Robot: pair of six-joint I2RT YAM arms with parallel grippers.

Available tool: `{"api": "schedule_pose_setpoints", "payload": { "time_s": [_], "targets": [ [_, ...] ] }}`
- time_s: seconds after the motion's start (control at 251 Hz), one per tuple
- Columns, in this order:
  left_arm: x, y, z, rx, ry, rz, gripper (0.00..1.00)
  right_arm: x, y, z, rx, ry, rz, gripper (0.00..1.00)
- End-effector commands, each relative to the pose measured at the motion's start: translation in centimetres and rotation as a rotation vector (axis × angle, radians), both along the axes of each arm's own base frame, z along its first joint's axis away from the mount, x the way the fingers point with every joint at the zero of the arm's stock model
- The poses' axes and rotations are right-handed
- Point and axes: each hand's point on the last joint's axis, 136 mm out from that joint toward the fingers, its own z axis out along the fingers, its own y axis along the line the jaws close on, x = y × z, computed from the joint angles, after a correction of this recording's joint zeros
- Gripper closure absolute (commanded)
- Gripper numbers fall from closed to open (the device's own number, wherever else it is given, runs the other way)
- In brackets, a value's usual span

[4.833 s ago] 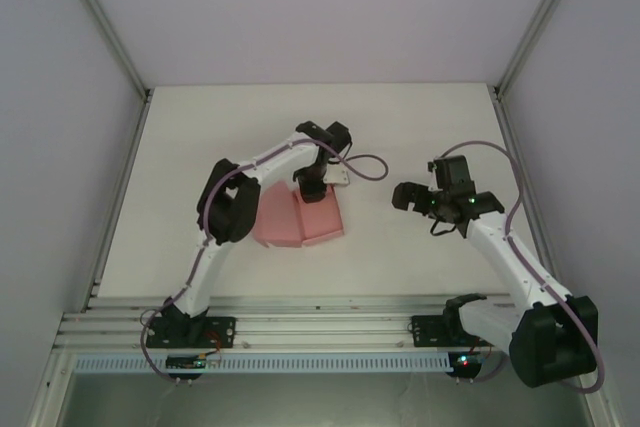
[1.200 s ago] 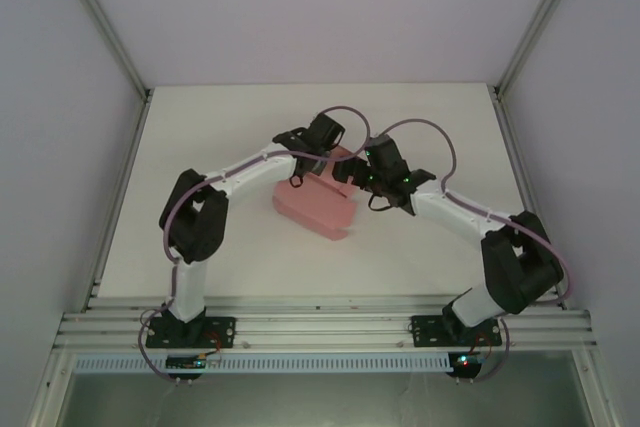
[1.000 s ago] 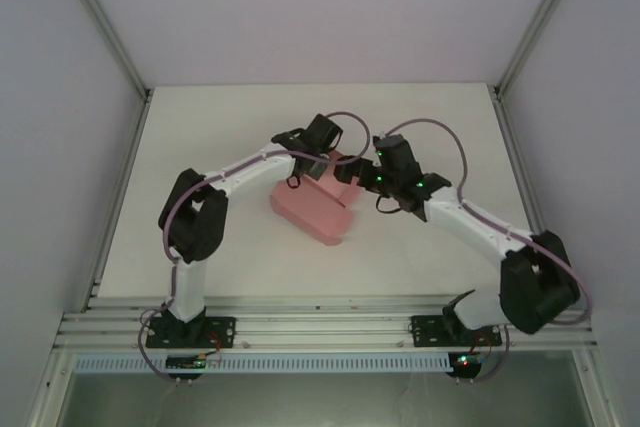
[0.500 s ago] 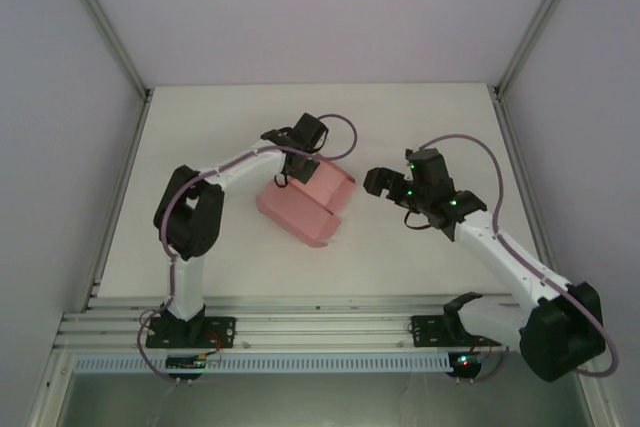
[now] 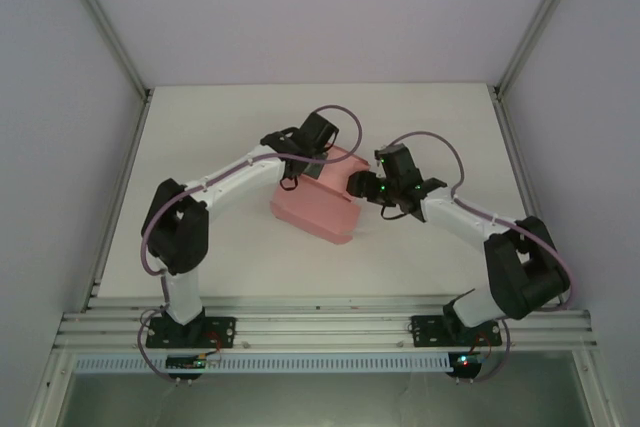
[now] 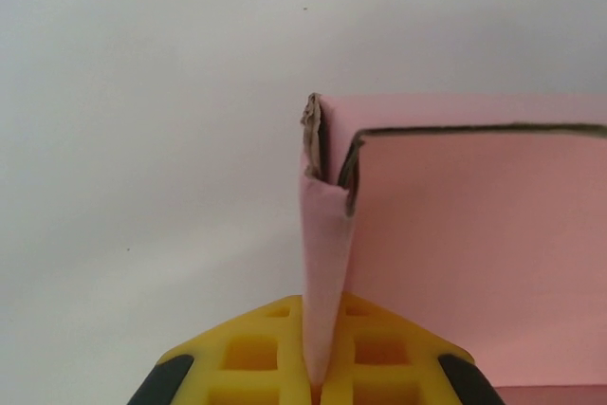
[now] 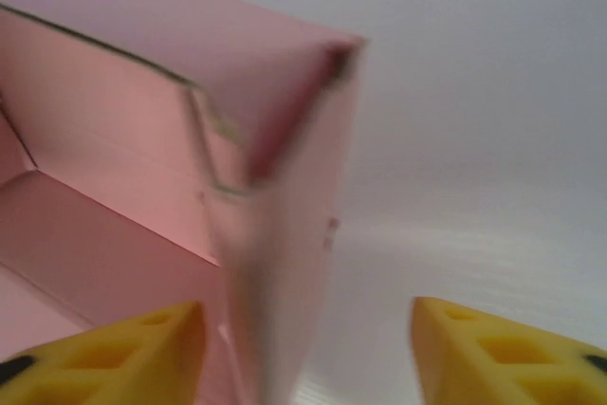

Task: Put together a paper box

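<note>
The paper box [image 5: 318,205] was held above mid-table, its left wall pinched in the closed left gripper [image 6: 321,348], while the half-open right gripper [image 7: 305,318] straddled its right corner wall, touching nothing, and probably needed to close squarely and gently.

The paper box [image 5: 312,211] is matt pink card, held above a smooth white table [image 5: 200,137].

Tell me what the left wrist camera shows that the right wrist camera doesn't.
Left wrist view: the left gripper pinched shut on one thin upright wall of the paper box, with a frayed corner at the top. Right wrist view: the right gripper with its jaws apart, straddling a wall edge, and the box's hollow inside to the left. Both: pink card, yellow fingers and the plain white table.
</note>
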Motion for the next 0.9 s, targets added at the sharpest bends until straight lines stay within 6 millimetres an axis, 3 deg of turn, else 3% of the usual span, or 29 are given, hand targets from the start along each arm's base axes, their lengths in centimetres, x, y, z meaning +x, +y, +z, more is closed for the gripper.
{"api": "schedule_pose_setpoints", "payload": {
  "time_s": [0.0, 0.14, 0.216, 0.339, 0.427, 0.535, 0.639, 0.814, 0.894],
  "targets": [
    [-0.1, 0.4, 1.0, -0.006, -0.020, 0.029, 1.00, 1.0, 0.9, 1.0, 0.032, -0.026, 0.005, 0.57],
    [-0.4, 0.5, 1.5, -0.011, -0.034, 0.040, 1.00, 1.4, -0.5, -0.1, -0.038, -0.008, -0.059, 0.88],
    [-0.5, 0.4, 2.2, -0.029, -0.043, 0.039, 1.00, 2.5, -2.2, -0.7, -0.135, -0.035, -0.133, 0.96],
    [-0.7, 1.1, 2.8, -0.017, -0.061, 0.096, 1.00, 1.7, -6.5, -2.5, -0.484, 0.020, -0.285, 1.00],
    [-0.6, 2.9, 3.6, 0.035, -0.096, 0.188, 1.00, 0.8, -10.2, -3.3, -0.685, 0.085, -0.404, 1.00],
    [-0.8, 5.4, 4.1, 0.117, -0.123, 0.301, 1.00, 0.0, -14.5, -2.9, -0.876, 0.120, -0.557, 1.00],
    [-1.1, 6.8, 4.0, 0.153, -0.124, 0.339, 1.00, -0.6, -17.3, -2.1, -1.016, 0.128, -0.639, 1.00],
    [-1.6, 9.3, 4.0, 0.179, -0.122, 0.403, 1.00, -1.4, -20.3, -0.7, -1.136, 0.127, -0.714, 1.00],
    [-1.6, 8.9, 3.7, 0.163, -0.104, 0.386, 1.00, -0.7, -19.4, -0.8, -1.092, 0.093, -0.677, 1.00]
  ]
}}
